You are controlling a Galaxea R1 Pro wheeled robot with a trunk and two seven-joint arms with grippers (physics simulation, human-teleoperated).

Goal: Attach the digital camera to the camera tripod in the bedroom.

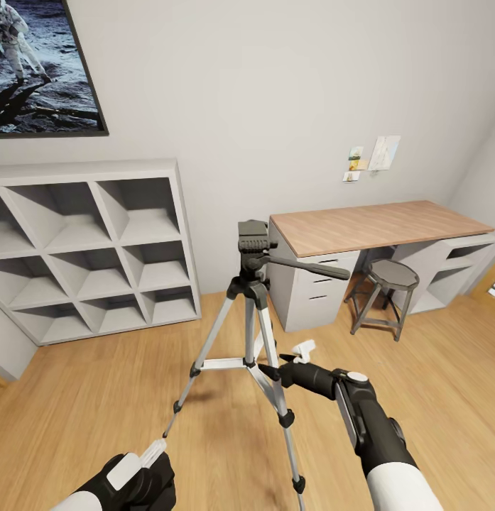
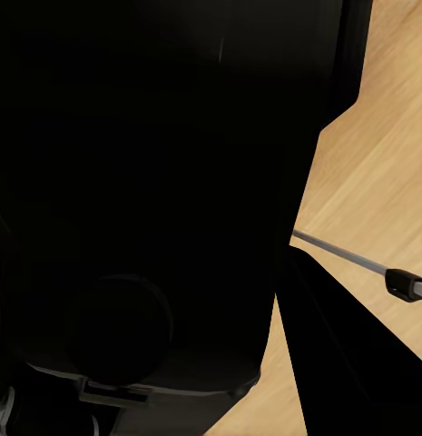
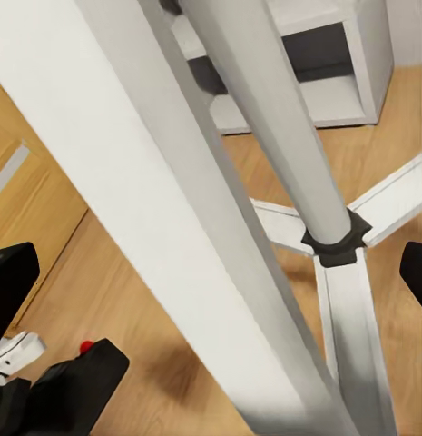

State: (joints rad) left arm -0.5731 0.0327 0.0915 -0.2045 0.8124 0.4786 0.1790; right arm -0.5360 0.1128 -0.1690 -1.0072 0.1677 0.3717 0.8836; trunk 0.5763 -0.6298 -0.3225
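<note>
The camera tripod (image 1: 251, 305) stands on the wood plank floor in the middle of the head view, with its black pan head (image 1: 253, 241) empty and its long handle (image 1: 311, 268) pointing right. My right gripper (image 1: 286, 360) is open against the tripod's right leg, at the height of the spreader. In the right wrist view its dark fingertips (image 3: 11, 282) stand either side of that silver leg (image 3: 265, 182). My left gripper (image 1: 153, 451) is low at the front left, shut on the black digital camera (image 3: 79, 377), whose red button faces up. The camera's body (image 2: 129, 227) blocks most of the left wrist view.
A wood-topped desk (image 1: 375, 226) with white drawers stands behind the tripod at the right, and a round grey stool (image 1: 389, 280) stands in front of it. Grey cube shelving (image 1: 98, 248) stands against the back wall at the left, under the astronaut moon picture (image 1: 34, 64).
</note>
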